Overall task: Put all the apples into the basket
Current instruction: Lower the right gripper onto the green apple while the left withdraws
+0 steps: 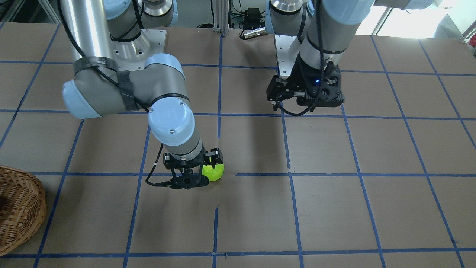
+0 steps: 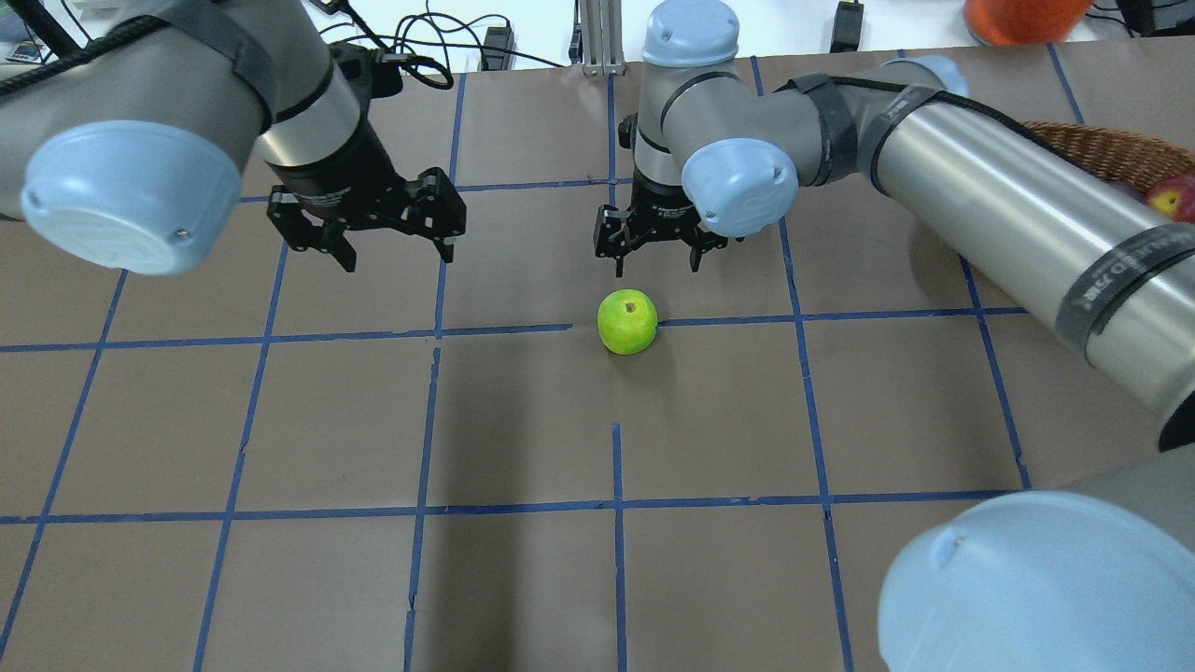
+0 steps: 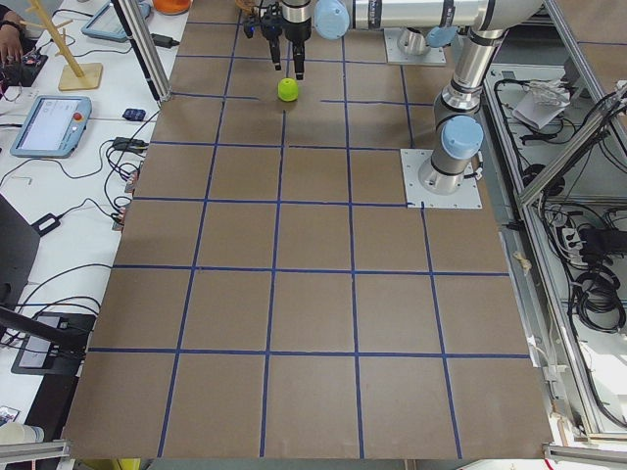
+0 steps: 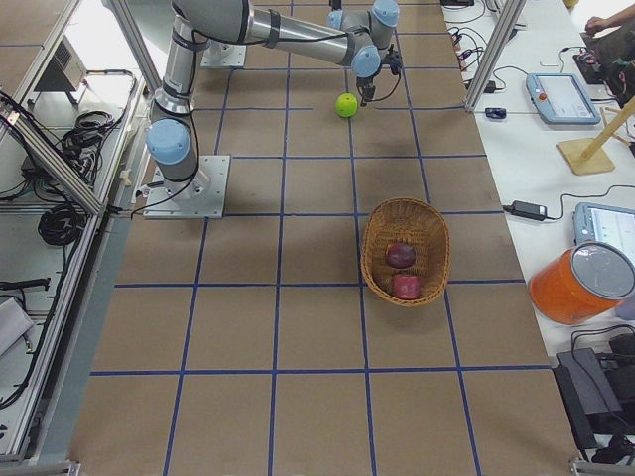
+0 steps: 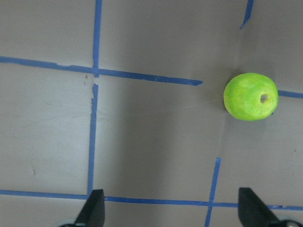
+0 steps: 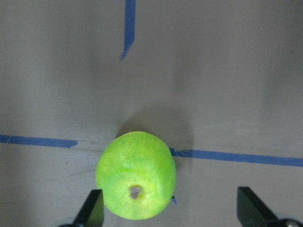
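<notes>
The bright green apple (image 2: pixel 627 321) stands on the brown table on a blue tape line, and also shows in the front view (image 1: pixel 214 172). My right gripper (image 2: pixel 653 259) is open and hovers just over it. In the right wrist view the apple (image 6: pixel 136 175) lies between the fingertips (image 6: pixel 93 208), close to the left one. My left gripper (image 2: pixel 392 245) is open and empty, above the table to the apple's left; its wrist view shows the apple (image 5: pixel 250 96) off to the right. The wicker basket (image 4: pixel 375 260) holds the dark maroon apple (image 4: pixel 401 255) and the red apple (image 4: pixel 407 287).
The basket (image 1: pixel 18 208) stands at the table's right end, far from the green apple; its rim (image 2: pixel 1102 149) shows behind my right arm. An orange container (image 4: pixel 585 283), tablets and cables lie on the side bench beyond the table's far edge.
</notes>
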{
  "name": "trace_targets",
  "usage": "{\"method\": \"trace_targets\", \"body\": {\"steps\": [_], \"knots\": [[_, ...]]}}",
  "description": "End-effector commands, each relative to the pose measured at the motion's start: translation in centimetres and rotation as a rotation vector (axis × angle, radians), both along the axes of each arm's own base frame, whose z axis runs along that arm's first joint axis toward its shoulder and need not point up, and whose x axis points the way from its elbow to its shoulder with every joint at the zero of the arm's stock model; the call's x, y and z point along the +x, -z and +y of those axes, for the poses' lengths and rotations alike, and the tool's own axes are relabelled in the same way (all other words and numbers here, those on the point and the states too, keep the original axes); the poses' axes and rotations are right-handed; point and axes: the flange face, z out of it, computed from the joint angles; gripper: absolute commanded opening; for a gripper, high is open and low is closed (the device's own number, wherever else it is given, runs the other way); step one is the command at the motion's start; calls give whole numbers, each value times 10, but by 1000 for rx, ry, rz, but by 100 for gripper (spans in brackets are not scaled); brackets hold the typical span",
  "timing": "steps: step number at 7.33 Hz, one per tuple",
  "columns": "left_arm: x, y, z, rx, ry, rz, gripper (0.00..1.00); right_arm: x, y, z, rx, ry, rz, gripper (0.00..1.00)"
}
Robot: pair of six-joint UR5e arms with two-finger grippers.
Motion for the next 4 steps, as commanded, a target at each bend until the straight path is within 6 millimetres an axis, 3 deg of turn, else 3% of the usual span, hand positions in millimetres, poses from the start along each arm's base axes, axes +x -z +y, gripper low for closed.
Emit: {"method": "trace_targets", "body": {"steps": [1,4], "knots": [[44,-28,2,-4,26,-21,100,11,51,28,-9,47,45,100],[39,-29,3,-8,34,-16,100,16,83,33,-43,67,8,100]]}}
